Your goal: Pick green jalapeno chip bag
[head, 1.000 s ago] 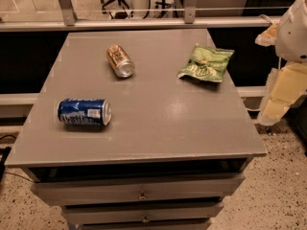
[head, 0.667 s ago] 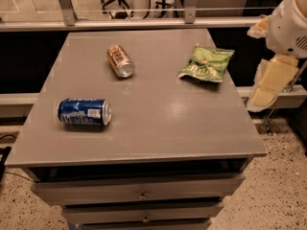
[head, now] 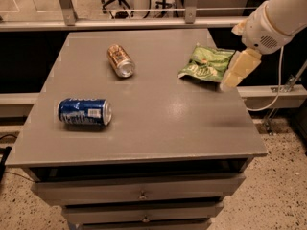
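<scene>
The green jalapeno chip bag (head: 206, 62) lies flat near the right edge of the grey table top (head: 158, 109), towards the back. My gripper (head: 235, 73) hangs from the white arm coming in from the upper right. It is just to the right of the bag, over the table's right edge, and its cream fingers point down and left. It holds nothing that I can see.
A gold can (head: 120, 60) lies on its side at the back middle-left. A blue can (head: 85, 111) lies on its side at the front left. Drawers (head: 139, 193) sit below the top. A metal rail (head: 144, 20) runs behind the table.
The arm and gripper have moved left and down, from beside the table's right edge to right next to the chip bag. The bag and cans have not moved.
</scene>
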`<state>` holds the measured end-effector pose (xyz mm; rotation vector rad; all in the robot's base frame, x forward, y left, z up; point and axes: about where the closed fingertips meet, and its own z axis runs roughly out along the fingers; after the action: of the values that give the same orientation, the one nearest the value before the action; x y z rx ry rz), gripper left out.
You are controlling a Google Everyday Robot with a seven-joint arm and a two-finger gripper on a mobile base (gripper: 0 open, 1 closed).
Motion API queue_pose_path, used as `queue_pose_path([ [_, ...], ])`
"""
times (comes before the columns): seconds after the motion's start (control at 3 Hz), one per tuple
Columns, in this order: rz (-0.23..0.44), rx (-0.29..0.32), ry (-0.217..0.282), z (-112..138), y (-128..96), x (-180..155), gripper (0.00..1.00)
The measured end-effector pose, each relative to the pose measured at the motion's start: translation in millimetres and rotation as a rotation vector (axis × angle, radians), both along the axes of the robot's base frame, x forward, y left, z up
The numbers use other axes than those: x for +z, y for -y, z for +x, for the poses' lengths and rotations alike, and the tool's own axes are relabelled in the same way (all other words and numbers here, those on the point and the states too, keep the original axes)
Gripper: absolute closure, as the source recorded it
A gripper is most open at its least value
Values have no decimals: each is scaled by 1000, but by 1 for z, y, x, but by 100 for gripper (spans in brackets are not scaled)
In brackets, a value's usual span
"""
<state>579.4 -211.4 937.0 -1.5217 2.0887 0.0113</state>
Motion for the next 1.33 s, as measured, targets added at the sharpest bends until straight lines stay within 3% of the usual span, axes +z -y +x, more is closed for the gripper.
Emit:
queue_pose_path([
  [0.67, 189, -159, -47, 91, -5, -55, 0],
  [1.0, 217, -242, -83, 115, 4, -77, 0],
  [1.33, 222, -287, -107, 123, 11, -90, 0],
])
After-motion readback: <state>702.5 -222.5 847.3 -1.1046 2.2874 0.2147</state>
